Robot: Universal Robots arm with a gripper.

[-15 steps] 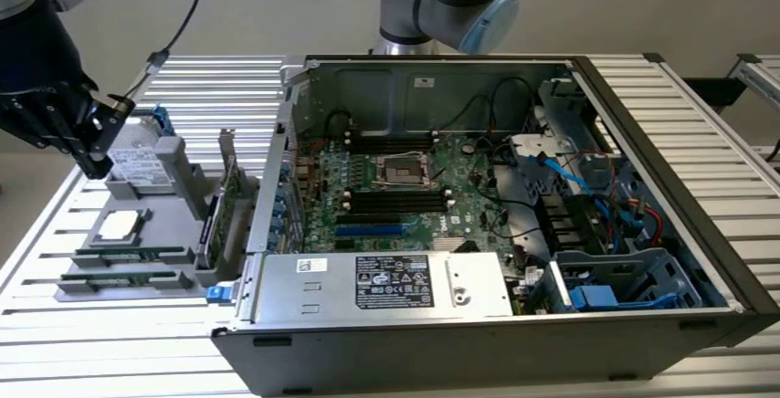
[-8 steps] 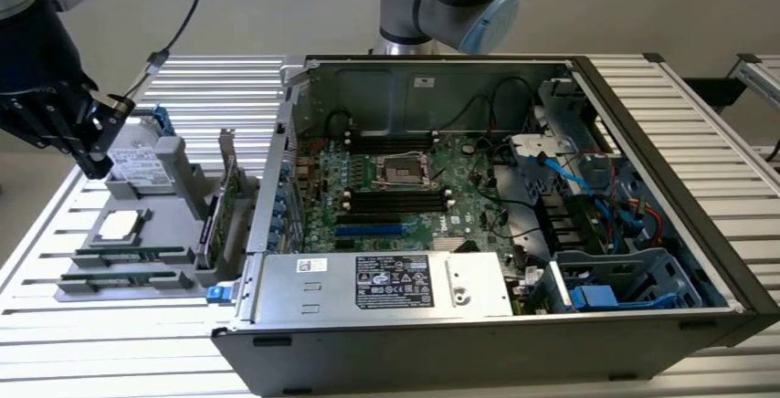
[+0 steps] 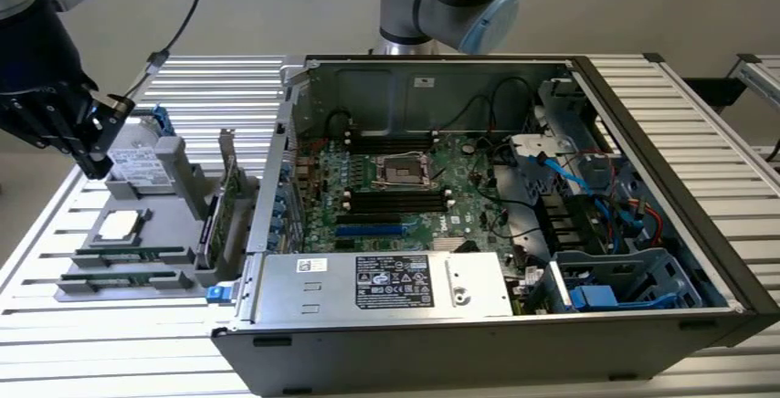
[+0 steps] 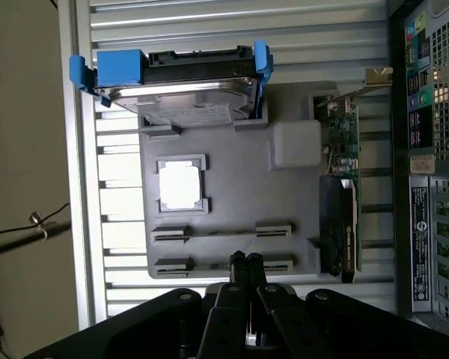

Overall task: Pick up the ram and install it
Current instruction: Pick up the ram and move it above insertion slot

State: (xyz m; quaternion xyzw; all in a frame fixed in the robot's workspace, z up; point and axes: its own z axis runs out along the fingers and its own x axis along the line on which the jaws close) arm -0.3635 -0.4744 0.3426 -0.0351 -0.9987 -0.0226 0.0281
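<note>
The ram point(image 4: 209, 265) is a thin green stick standing on edge between two end brackets of a grey tray point(image 4: 284, 202). It lies below the gripper point(image 4: 245, 262), whose jaws are pressed together and hold nothing. A second stick point(image 4: 221, 232) lies parallel, one row farther from the fingertips. Farther still are a processor point(image 4: 181, 185) and a hard drive point(image 4: 183, 93). The tray rests on a ribbed metal table point(image 3: 390, 375) beside an open computer case point(image 3: 682, 261). A plain beige wall point(image 3: 292, 5) lies behind.
</note>
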